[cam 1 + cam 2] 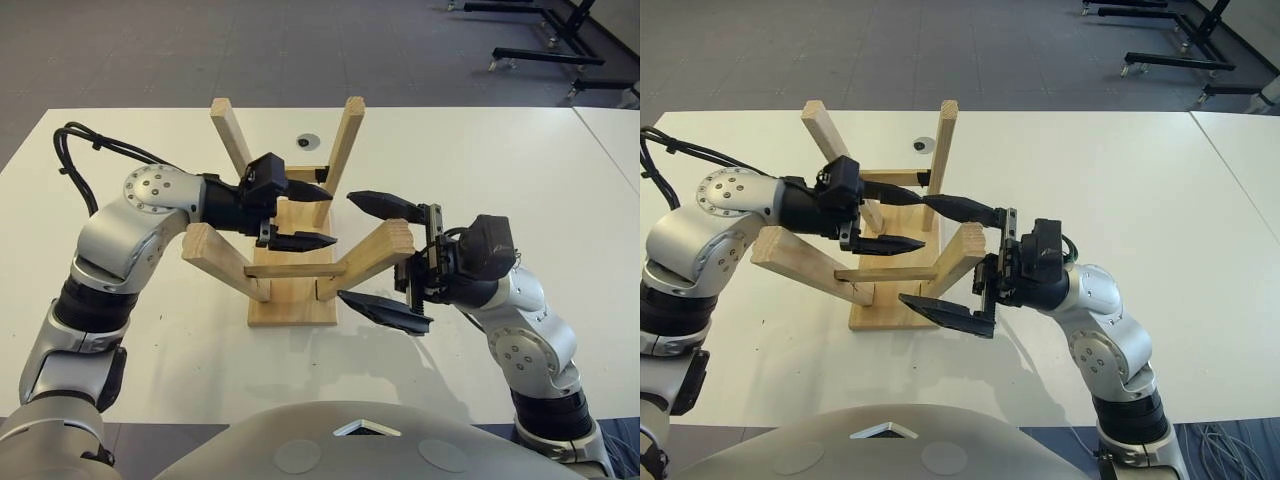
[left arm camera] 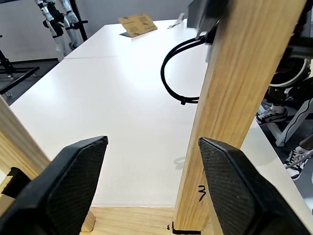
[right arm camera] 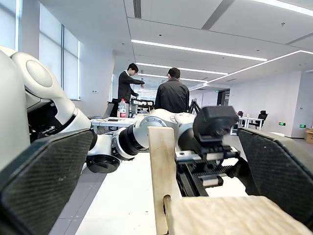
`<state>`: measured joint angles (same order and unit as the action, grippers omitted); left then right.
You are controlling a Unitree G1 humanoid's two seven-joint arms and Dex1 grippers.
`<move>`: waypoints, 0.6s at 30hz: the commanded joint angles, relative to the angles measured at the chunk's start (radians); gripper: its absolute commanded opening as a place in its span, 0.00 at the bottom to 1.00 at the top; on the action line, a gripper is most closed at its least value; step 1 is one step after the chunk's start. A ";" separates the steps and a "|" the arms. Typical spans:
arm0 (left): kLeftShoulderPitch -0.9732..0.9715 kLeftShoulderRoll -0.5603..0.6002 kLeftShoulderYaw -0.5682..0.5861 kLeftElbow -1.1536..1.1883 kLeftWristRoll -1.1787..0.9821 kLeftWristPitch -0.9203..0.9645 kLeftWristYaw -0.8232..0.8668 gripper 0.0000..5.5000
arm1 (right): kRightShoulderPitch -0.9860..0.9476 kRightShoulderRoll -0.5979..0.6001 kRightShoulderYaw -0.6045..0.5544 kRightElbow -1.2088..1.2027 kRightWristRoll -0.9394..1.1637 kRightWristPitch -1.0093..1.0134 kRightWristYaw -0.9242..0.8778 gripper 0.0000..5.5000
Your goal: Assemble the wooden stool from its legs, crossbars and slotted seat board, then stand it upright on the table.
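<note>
Pale wood was seen put together as a stool (image 1: 292,240), lying upside down on the white table (image 1: 520,180) with the seat board (image 1: 292,305) flat and the legs pointing up. The left gripper (image 1: 327,215) was held between the legs, above the board, its jaws spread and gripping nothing. The right gripper (image 1: 347,247) was set with its jaws spread wide on both sides of the near right leg (image 1: 375,255), not pressed on it.

The step in hand was judged to be the taking hold for the turning upright. To do it well, the right jaws should be closed flat on the faces of that leg (not on its edges), a second firm hold should be taken by the left, and the stool should be lifted and rotated by both together, so that no joint is twisted loose.

Counted: four legs, two crossbars (one near (image 1: 295,270), one far (image 1: 305,173)), one seat board, two grippers.
</note>
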<state>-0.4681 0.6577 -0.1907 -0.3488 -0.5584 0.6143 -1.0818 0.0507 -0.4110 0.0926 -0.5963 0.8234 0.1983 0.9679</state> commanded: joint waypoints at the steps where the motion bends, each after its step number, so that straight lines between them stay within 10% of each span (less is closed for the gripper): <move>1: 0.000 0.020 0.138 0.007 -0.026 -0.041 0.033 0.62 | -0.020 0.013 -0.001 0.018 -0.027 -0.024 0.002 0.98; 10: 0.217 0.238 0.665 0.176 -0.224 -0.015 -0.135 0.62 | -0.028 -0.002 -0.024 0.047 -0.016 -0.026 0.037 0.98; 18: 0.520 0.359 0.682 0.259 -0.159 -0.100 -0.455 0.62 | -0.047 -0.011 -0.033 0.072 -0.005 -0.016 0.065 0.98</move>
<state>0.0248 1.0025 0.5187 -0.0589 -0.7231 0.5258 -1.5129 0.0220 -0.4179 0.0670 -0.5280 0.8073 0.1732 1.0275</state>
